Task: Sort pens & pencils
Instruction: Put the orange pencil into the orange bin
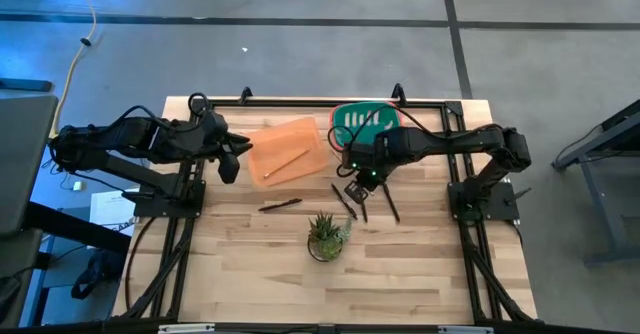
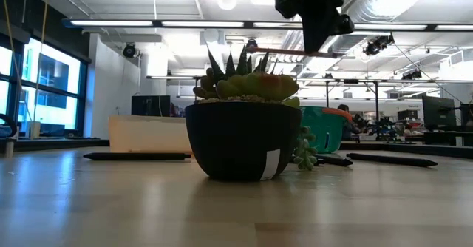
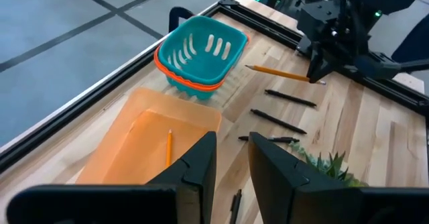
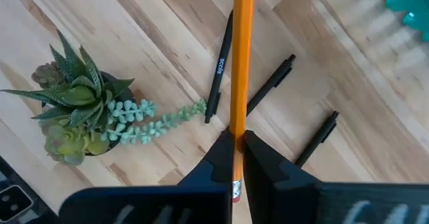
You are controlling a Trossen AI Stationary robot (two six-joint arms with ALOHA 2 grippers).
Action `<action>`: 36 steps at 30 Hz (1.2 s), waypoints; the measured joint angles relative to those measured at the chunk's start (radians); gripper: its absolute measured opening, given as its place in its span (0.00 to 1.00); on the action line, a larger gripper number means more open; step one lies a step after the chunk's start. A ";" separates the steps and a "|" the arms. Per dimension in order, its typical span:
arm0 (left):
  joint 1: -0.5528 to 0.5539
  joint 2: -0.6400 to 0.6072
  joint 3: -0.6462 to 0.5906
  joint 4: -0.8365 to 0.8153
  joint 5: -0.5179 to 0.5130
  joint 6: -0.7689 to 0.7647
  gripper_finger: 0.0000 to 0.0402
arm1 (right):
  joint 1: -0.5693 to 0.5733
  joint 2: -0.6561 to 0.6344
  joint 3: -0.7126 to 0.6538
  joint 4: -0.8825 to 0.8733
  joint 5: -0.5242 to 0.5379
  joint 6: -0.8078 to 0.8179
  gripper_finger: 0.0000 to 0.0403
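My right gripper (image 1: 357, 185) is shut on an orange-tan pencil (image 4: 242, 49) and holds it in the air above three dark pens (image 4: 221, 66) (image 4: 271, 83) (image 4: 318, 138) that lie flat on the wood. Another pen (image 1: 280, 205) lies further left. A second pencil (image 3: 168, 147) lies flat in the orange tray (image 1: 300, 134). My left gripper (image 3: 231, 163) is open, holds nothing and hovers by the tray's left end (image 1: 228, 157). The low view shows the held pencil (image 2: 292, 52) level, high over the table. My right gripper pinches the pencil between its two fingers (image 4: 220, 158) near the eraser end (image 4: 236, 178). The fingers come from above, pointing down, and lie across the pencil. The pencil is lifted clear of the table, lies level, and its long free part sticks out from the fingers (image 3: 278, 72).
A teal basket (image 1: 362, 124) stands behind the right gripper, beside the tray. A potted succulent (image 1: 327, 236) stands near the table's front middle, just in front of the pens. A black frame rail (image 1: 300, 103) runs along the far edge. Bare wood lies at front left and front right.
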 joint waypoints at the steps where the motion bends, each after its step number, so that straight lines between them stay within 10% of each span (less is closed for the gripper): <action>1: 0.000 0.000 0.000 0.000 -0.002 -0.006 0.19 | -0.003 0.000 0.000 -0.001 0.000 -0.010 0.00; 36: 0.000 0.000 0.000 0.000 -0.036 -0.060 0.19 | -0.132 0.000 0.000 -0.007 -0.004 -0.336 0.00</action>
